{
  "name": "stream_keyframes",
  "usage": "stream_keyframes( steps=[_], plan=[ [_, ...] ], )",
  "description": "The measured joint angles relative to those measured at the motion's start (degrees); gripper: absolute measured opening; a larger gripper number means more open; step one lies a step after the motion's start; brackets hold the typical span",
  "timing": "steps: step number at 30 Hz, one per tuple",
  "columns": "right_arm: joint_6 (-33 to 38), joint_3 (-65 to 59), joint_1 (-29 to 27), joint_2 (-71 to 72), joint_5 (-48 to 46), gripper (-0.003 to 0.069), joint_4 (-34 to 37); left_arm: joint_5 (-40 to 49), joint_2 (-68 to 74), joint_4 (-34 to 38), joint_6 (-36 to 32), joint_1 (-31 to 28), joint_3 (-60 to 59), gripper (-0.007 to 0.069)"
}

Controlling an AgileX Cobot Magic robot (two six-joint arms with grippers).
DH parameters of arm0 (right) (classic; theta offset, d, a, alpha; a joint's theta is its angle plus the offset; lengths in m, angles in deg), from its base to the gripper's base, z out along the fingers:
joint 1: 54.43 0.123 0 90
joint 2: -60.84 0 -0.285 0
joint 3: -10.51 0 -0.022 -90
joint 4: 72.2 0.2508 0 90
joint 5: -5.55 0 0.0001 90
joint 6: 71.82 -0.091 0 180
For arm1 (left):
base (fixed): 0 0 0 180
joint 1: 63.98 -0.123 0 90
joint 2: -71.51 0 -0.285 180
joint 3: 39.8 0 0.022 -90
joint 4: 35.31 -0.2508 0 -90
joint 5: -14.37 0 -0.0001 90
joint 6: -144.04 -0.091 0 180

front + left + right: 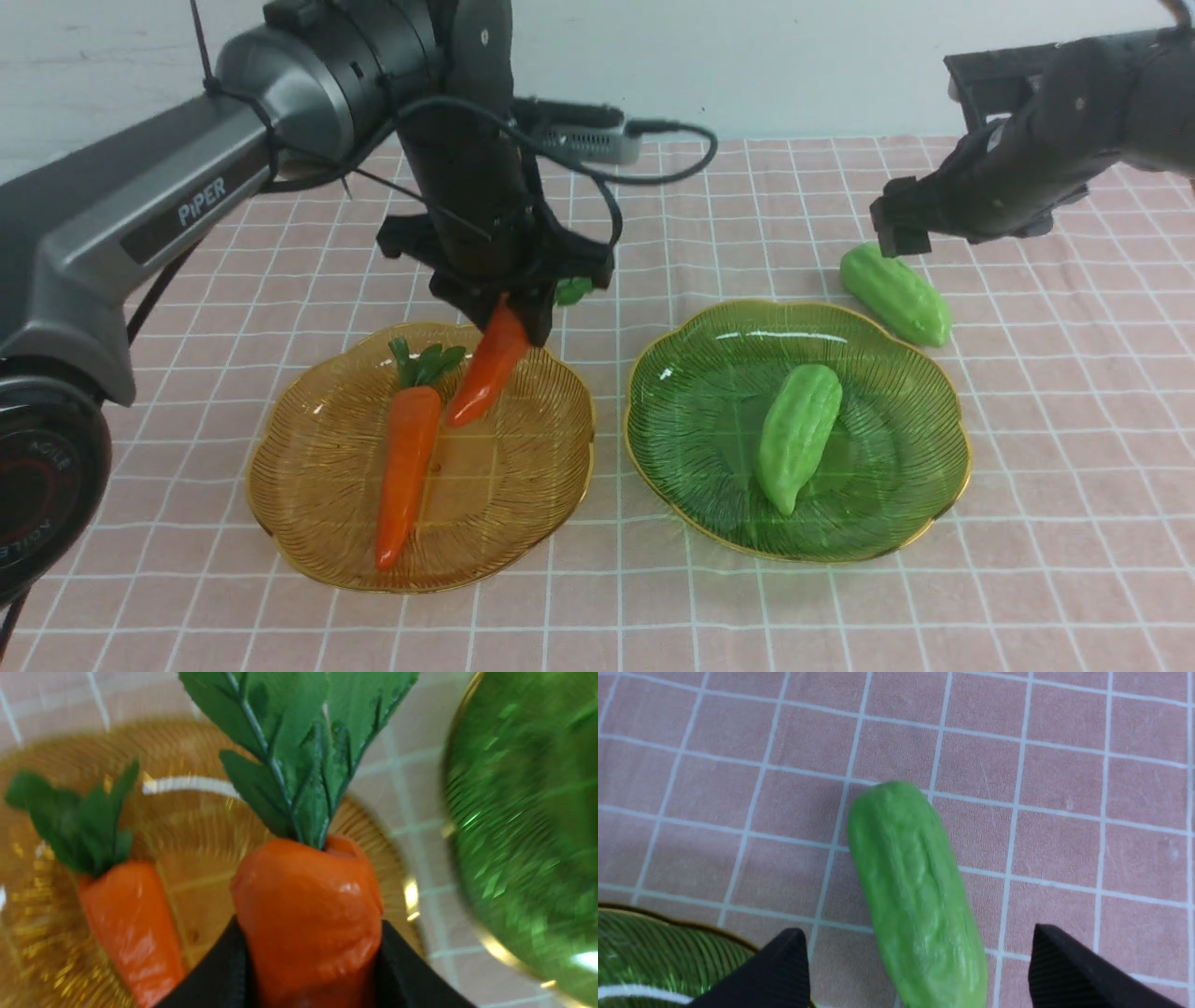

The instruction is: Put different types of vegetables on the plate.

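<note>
My left gripper [509, 322] is shut on an orange carrot [487, 369] and holds it tip-down over the amber plate [308, 523]; its leafy top [299, 751] fills the left wrist view above the orange body [308, 914]. A second carrot [407, 462] lies on the amber plate, also in the left wrist view [131, 933]. One green gourd [796, 434] lies in the green plate [896, 504]. A second gourd [896, 294] lies on the cloth behind that plate. My right gripper [901, 233] is open above its far end, its jaws either side of the gourd [920, 896].
A pink checked cloth [1074, 420] covers the table. A grey box with a black cable [597, 140] is mounted on the left arm. The green plate's rim [654, 947] shows near the right gripper's fingers.
</note>
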Motion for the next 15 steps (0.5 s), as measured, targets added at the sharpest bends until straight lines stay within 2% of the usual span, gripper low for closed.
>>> stream_keyframes(
  steps=[4, 12, 15],
  plan=[
    [0.0, 5.2, 0.0, -5.8, -1.1, 0.0577, 0.0, 0.0, -0.1, -1.8, 0.4, 0.0, -5.2, 0.0227],
    [0.0, 12.8, 0.0, -15.0, -4.7, 0.0577, 0.0, -0.3, 0.2, -1.9, 1.0, 0.0, -5.6, 0.0227],
    [0.0, 14.2, 0.0, -16.8, -5.5, 0.0556, 0.0, -0.4, 0.5, -1.9, 0.8, 0.0, -5.6, 0.0234]
  ],
)
